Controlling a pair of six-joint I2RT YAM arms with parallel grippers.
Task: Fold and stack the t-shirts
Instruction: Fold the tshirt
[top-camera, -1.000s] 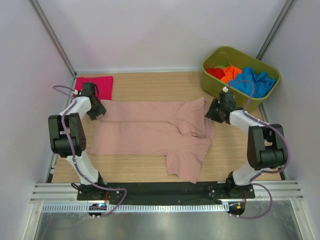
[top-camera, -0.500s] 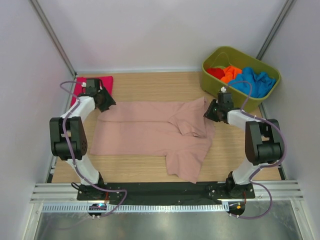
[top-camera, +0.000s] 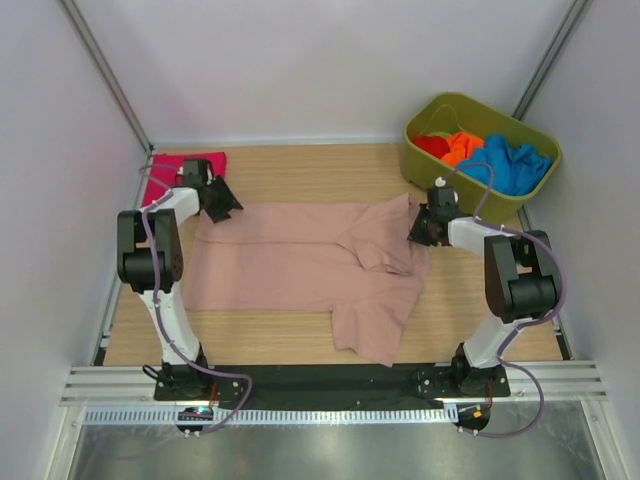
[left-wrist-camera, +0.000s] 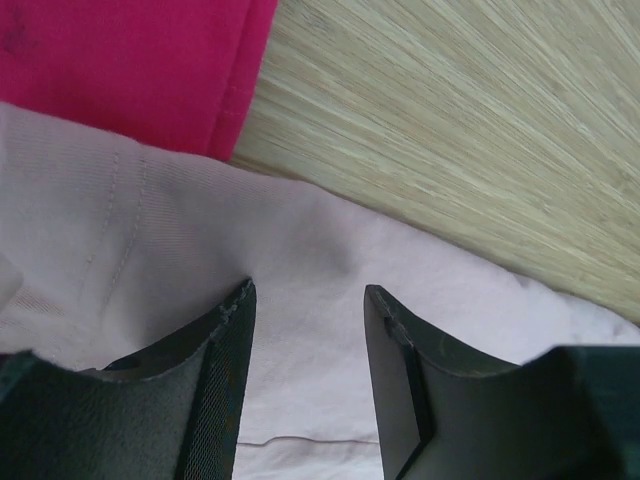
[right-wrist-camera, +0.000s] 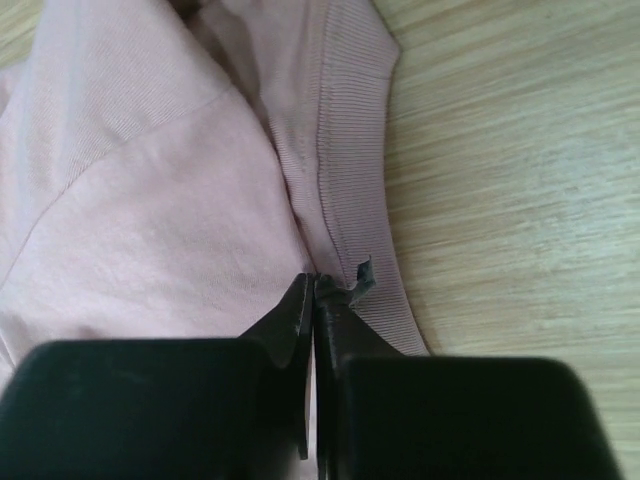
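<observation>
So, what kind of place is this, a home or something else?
Probably a robot test cell, not a home: a left arm and a right arm bolted by a metal rail at the table edge, plain white panels around, a pink t-shirt laid out.

Olive-green tub (top-camera: 418, 155) at wooden table's (top-camera: 290, 170) far-right corner.

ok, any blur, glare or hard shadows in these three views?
Top external: sharp, even light, only soft shadows, no glare on the table. Left wrist: wood grain crisp, jaws near the lens dark and soft-edged. Right wrist: ribbed collar of the pink shirt in focus, black jaws at the bottom edge blurred.
</observation>
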